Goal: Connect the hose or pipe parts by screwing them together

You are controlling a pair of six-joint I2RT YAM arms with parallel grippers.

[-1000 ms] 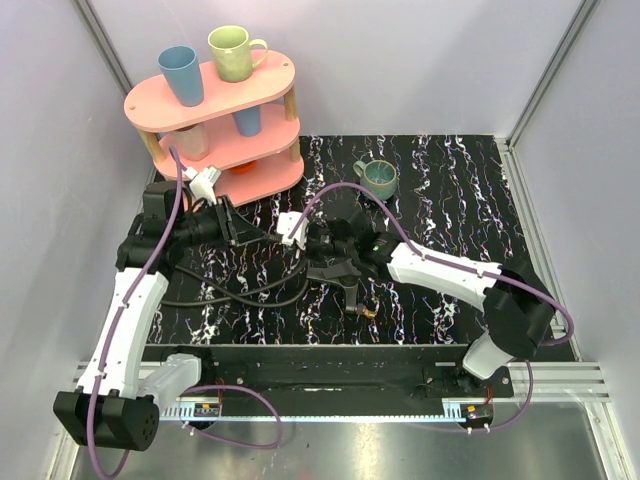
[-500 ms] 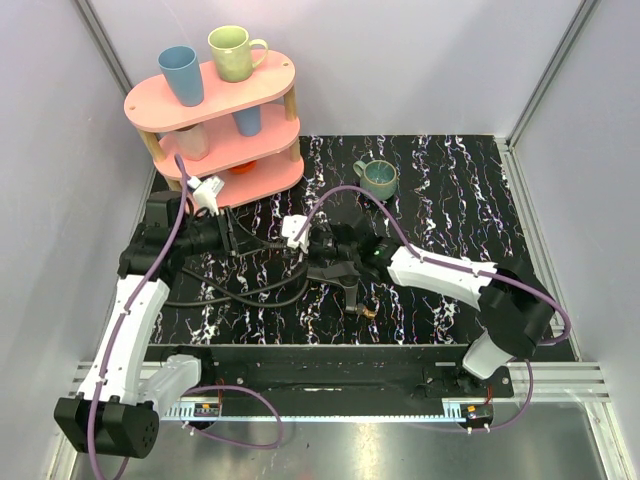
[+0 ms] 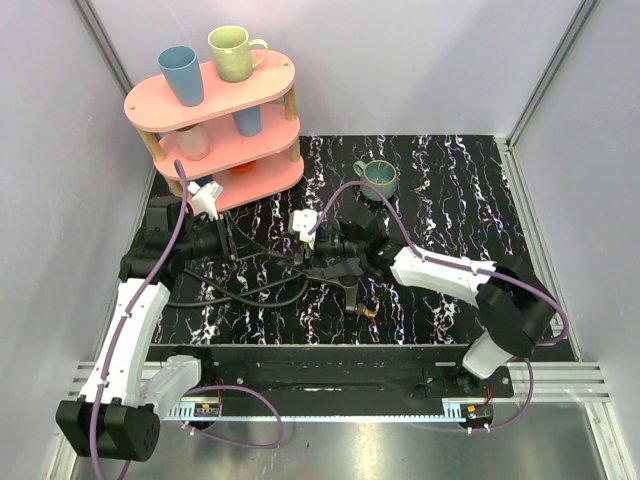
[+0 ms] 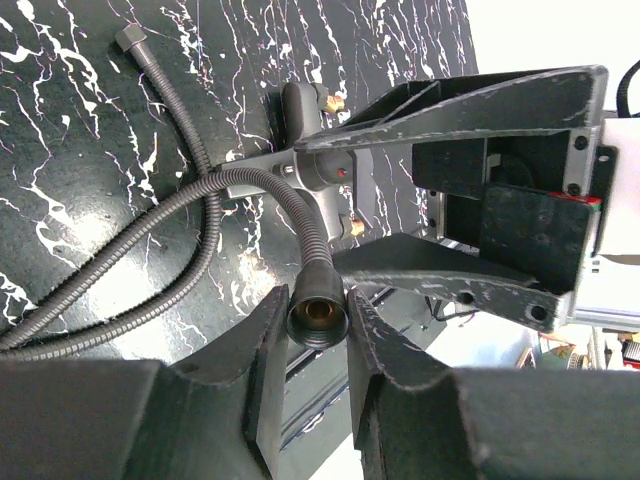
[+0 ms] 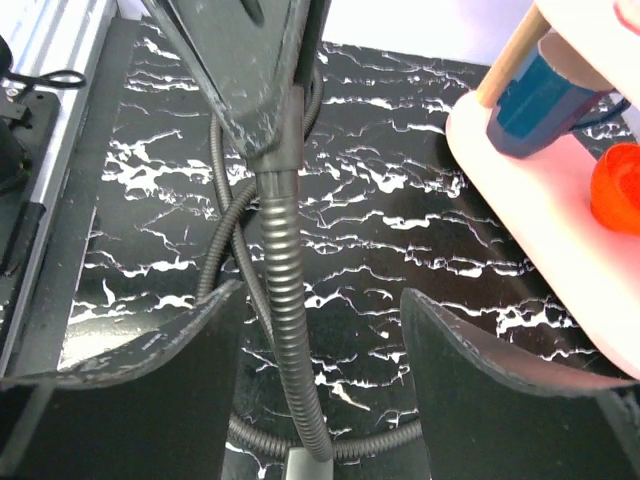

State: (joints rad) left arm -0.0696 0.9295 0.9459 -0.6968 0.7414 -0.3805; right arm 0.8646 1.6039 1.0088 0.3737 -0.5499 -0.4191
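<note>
Seen from above, my right wrist is covering the spot where the hose [image 4: 300, 215] is reaching the fan-shaped piece [image 3: 342, 268], so I cannot tell whether they are joined. I am counting two hose ends. My left gripper [image 4: 318, 308] is clamping one brassy-mouthed fitting [image 4: 318, 318], and a free nut end [image 4: 130, 40] is lying on the table [image 4: 60, 210]. The held stretch is running left to right between my arms, passing untouched through my right gripper [image 5: 322, 295], whose jaws are standing wide.

Pink rack [image 3: 215, 100] w/ cups [image 3: 182, 75]; teal mug [image 3: 379, 179] on marbled mat [image 3: 470, 190].
</note>
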